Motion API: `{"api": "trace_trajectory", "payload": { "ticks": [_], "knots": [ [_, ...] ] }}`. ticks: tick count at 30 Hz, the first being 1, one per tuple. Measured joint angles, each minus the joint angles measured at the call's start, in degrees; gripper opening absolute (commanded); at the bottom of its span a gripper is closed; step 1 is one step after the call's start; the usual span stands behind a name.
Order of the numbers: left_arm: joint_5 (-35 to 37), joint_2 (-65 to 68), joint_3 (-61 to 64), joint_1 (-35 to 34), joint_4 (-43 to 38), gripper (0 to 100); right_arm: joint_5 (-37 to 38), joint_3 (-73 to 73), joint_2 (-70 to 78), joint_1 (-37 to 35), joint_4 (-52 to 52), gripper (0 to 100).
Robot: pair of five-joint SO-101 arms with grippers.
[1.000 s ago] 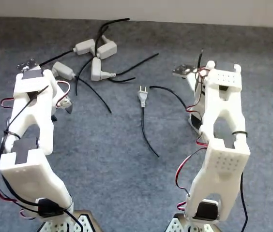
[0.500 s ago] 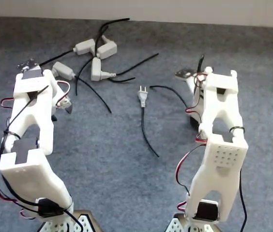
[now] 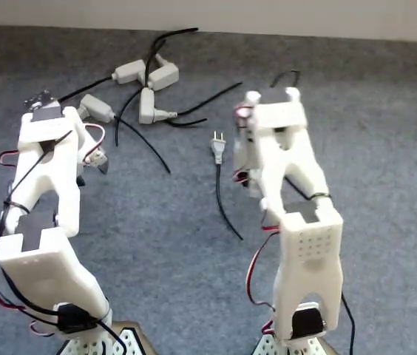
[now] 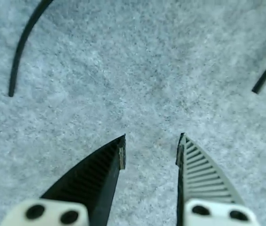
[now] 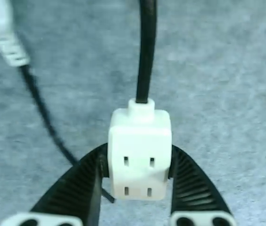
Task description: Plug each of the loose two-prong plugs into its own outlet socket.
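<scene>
My right gripper [image 5: 139,165] is shut on a white outlet socket [image 5: 140,141], slots facing the camera, its black cable [image 5: 146,47] running away from it. A white two-prong plug [image 5: 3,37] lies blurred just beyond; from above, this plug [image 3: 218,146] rests mid-table, right beside the right arm [image 3: 275,126], its cable trailing toward the front. My left gripper [image 4: 150,146] hangs open over bare carpet, low beside the left arm [image 3: 99,163]. Several white sockets and plugs lie at the back left, among them a pair [image 3: 146,72] and one more [image 3: 147,105].
Grey carpet [image 3: 164,244] covers the table. Black cables [image 3: 142,144] cross the back-left area between the left arm and the cluster. Another white piece [image 3: 96,109] lies close to the left arm's wrist. Open carpet stretches between the two arm bases.
The right arm has swung left across the table toward the loose plug, carrying the socket and its cable along. The left arm has stayed still.
</scene>
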Motion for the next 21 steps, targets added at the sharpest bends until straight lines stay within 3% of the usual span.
{"api": "trace_trajectory", "payload": {
  "ticks": [7,13,21],
  "knots": [
    [6.86,0.0,0.0,-6.07,0.0,18,-9.93,-4.48,-4.66,-13.63,0.0,9.1],
    [8.09,0.0,0.0,-9.05,-0.79,18,-18.81,-4.66,-4.57,-25.05,-0.35,9.1],
    [8.18,0.0,0.0,-11.16,-1.32,18,-28.31,-4.75,4.04,-28.75,-9.14,10.0]
  ]
}}
